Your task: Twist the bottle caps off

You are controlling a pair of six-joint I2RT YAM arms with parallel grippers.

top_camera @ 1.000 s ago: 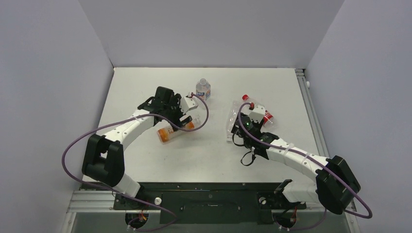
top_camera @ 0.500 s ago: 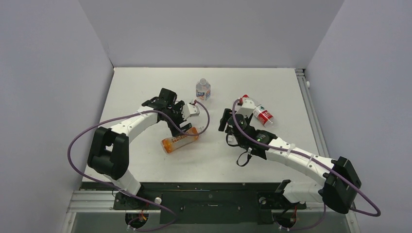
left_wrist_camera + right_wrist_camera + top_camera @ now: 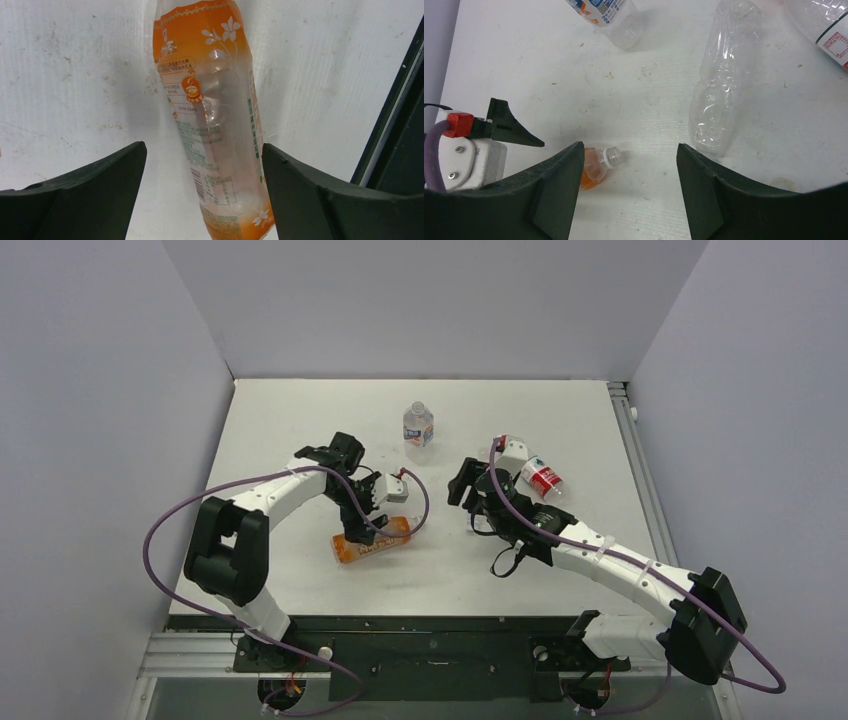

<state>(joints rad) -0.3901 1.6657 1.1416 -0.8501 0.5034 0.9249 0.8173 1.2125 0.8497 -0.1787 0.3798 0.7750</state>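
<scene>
Left hand [image 3: 203,148] hangs released just over the orange bottle [image 3: 210,115], its jaws spread to either side of the label without pressing it, so nothing is gripped. That bottle lies on its side on the table [image 3: 300,420], nearest the arm bases. The right wrist view shows a whitish ridged cap still on its neck [image 3: 613,156], so I judge that one not done. Right hand [image 3: 630,147] is released too, jaws wide with only bare table between them, hovering a little beyond and to the right of the orange bottle. Just beside it lies a clear bottle [image 3: 716,95] with no label; whether its mouth is open I cannot tell. At the edge of the right finger a faint pale disc [image 3: 781,183] rests on the table, possibly a loose cap, but too dim to be sure. Farther on, the red-labelled bottle [image 3: 543,479] lies on its side with its cap end hidden behind the right wrist, so I cannot tell its state. Farthest off, the small blue-labelled bottle [image 3: 418,427] stands upright and apart from both arms, with a whitish cap [image 3: 419,406] on top that seems to be still screwed on. Of the bottle caps, at least two appear to remain, so the task looks unfinished, and the orange and standing bottles are the clearest jobs left.
</scene>
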